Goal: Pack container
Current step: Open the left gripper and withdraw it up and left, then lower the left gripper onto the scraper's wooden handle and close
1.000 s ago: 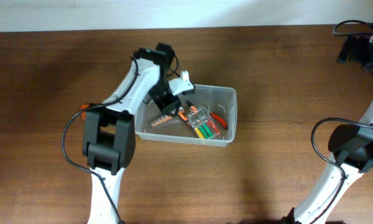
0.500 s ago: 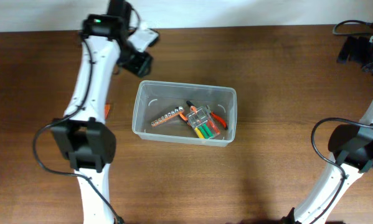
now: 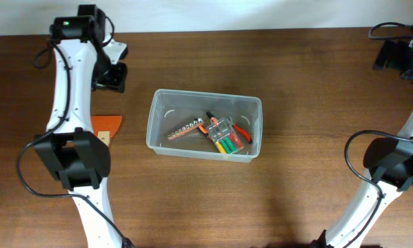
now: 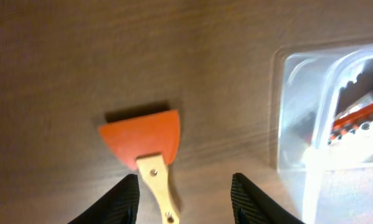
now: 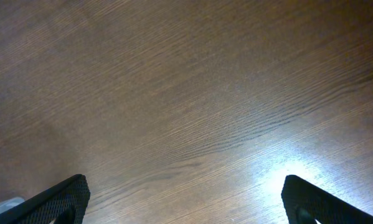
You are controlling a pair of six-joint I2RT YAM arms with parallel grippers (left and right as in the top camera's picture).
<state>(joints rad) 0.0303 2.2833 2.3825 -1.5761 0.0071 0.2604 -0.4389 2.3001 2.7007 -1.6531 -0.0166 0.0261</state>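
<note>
One wooden worktop (image 3: 296, 200) carries everything, and the container (image 3: 205, 94) sits near its middle, upright and open at the top. The bin already holds a small clear case (image 3: 228, 138) of green, yellow and red pieces, orange-handled pliers (image 3: 242, 132) and a strip of small bits (image 3: 184, 131). An orange scraper (image 3: 107, 124) with a pale wooden handle lies flat on the bare wood just beside the bin's left wall, apart from it. Judging from this layout, packing is well along and the step in hand is fetching the scraper, the only loose item in view.

The next move likely calls for the left arm to descend over the wooden handle, close on it across its narrow width, lift, and carry it over the rim. The flat blade hugs the surface, so the handle looks the better place to grip.

The left end effector (image 4: 185, 180) hangs above the scraper at the far left of the worktop, its fingers (image 4: 127, 199) partly spread and touching nothing; the handle shows in the gap between them but lies lower, on the wood. The right end effector (image 5: 186, 198) is parked at the far right edge, well apart from the container, its fingers (image 5: 68, 196) spread wide over bare wood and gripping nothing.
</note>
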